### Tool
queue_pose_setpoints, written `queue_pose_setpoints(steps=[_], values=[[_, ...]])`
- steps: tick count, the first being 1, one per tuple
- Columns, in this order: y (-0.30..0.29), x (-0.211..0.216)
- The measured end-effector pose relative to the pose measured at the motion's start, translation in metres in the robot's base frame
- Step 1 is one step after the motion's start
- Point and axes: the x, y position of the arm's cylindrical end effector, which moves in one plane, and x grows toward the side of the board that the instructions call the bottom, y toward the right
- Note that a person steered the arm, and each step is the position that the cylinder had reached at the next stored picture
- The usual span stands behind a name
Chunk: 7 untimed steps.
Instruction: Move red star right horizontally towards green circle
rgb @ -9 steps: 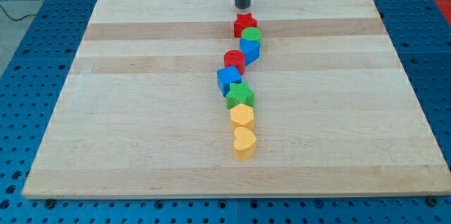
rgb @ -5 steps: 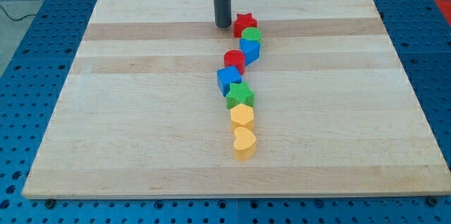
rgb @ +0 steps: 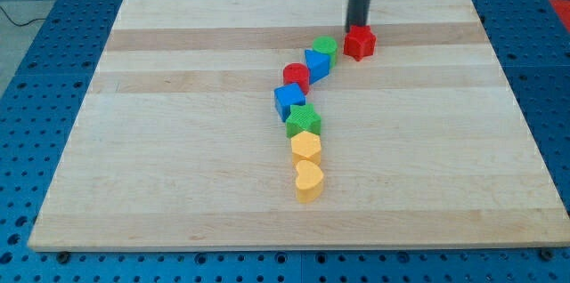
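Observation:
The red star (rgb: 360,43) lies near the view's top, right of centre, on the wooden board (rgb: 178,141). My tip (rgb: 358,28) stands at the star's top-left edge, touching or almost touching it. The green circle (rgb: 324,47) lies just left of the star, a small gap apart, atop the column of blocks.
Below the green circle a column runs down the board: a blue block (rgb: 316,63), a red block (rgb: 296,76), a blue block (rgb: 289,101), a green block (rgb: 304,123), a yellow hexagon (rgb: 306,147) and a yellow heart (rgb: 309,180).
My tip swung from above the star to its left, then swept right. The red star has slid right, from above the green circle to its right side.

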Motion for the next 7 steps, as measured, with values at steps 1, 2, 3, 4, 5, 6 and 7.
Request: queue_pose_setpoints(steps=[1,2,3,4,5,6,7], values=[[-0.047,0.001],[-0.065,0.013],[-0.028,0.035],[0.016,0.035],[0.018,0.032],[0.039,0.041],[0.087,0.064]])
